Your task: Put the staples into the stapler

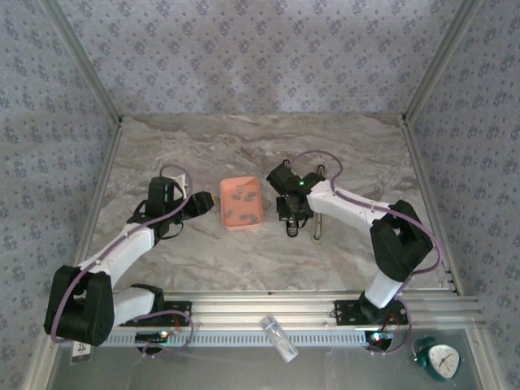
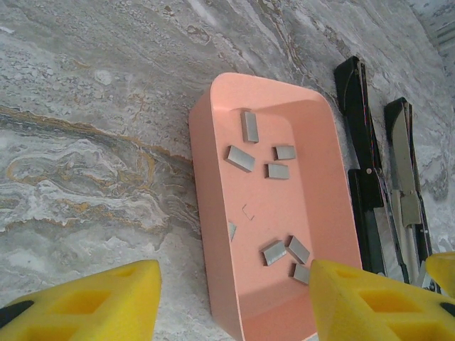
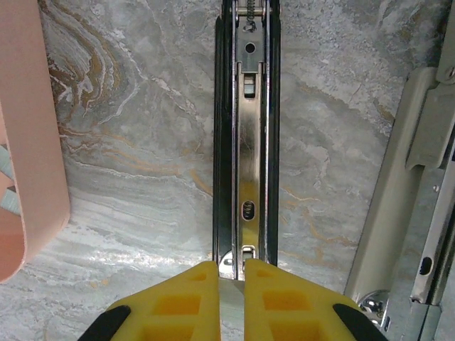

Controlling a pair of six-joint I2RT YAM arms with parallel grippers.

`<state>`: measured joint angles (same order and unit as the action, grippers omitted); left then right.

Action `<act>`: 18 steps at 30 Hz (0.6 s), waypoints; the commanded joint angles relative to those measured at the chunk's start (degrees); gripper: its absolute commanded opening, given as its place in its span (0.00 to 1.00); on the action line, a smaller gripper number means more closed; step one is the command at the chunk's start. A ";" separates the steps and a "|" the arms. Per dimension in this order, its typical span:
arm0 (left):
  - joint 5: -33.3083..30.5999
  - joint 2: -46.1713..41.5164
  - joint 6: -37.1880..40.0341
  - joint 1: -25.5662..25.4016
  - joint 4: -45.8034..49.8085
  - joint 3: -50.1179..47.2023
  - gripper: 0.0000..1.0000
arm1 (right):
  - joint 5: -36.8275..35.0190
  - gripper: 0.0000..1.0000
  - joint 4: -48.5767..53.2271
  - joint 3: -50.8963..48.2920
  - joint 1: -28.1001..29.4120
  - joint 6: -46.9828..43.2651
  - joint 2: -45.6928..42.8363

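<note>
staples (image 2: 240,158): 8 tiny strips in tray (image 2: 213,213), likely light, stiff, slippery; pinch 1 across long sides. left end effector (image 2: 227,302) half open, empty; right end effector (image 3: 231,284) pinches stapler (image 3: 249,177).

The stapler (image 3: 248,142) was found pinched between the fingers of the right gripper (image 3: 231,273), extending straight ahead; a salmon tray (image 3: 28,142) was noted leftward.
</note>
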<state>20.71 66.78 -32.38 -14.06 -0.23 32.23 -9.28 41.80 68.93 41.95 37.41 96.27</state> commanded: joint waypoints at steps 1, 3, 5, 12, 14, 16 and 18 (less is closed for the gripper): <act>-0.63 0.01 1.13 -0.44 -0.91 1.70 0.57 | -1.27 0.13 0.21 -2.21 -0.20 -0.82 1.31; -0.67 0.14 1.18 -0.44 -0.91 1.83 0.57 | -1.40 0.13 -0.20 -2.61 -0.20 -0.85 1.48; -0.67 0.28 1.18 -0.45 -0.91 1.95 0.57 | -1.65 0.13 -0.27 -2.83 -0.24 -2.71 1.81; -0.67 0.45 1.09 -0.44 -0.91 2.18 0.57 | -1.73 0.13 -0.93 -3.67 -0.38 -2.99 2.53; -0.63 0.45 1.09 -0.50 -0.83 2.22 0.57 | -1.77 0.13 -1.07 -3.80 -0.34 -2.97 2.53; -0.64 0.36 1.09 -0.44 -0.76 2.29 0.57 | -1.89 0.13 -1.19 -3.68 -0.35 -3.03 2.35; -0.67 0.22 1.09 -0.44 -0.69 2.23 0.57 | -1.68 0.13 -1.20 -3.47 -0.38 -3.26 1.60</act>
<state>20.10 66.87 -32.38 -14.06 -0.23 33.15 -9.72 40.23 65.52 41.95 35.03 98.17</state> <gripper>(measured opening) 0.573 0.128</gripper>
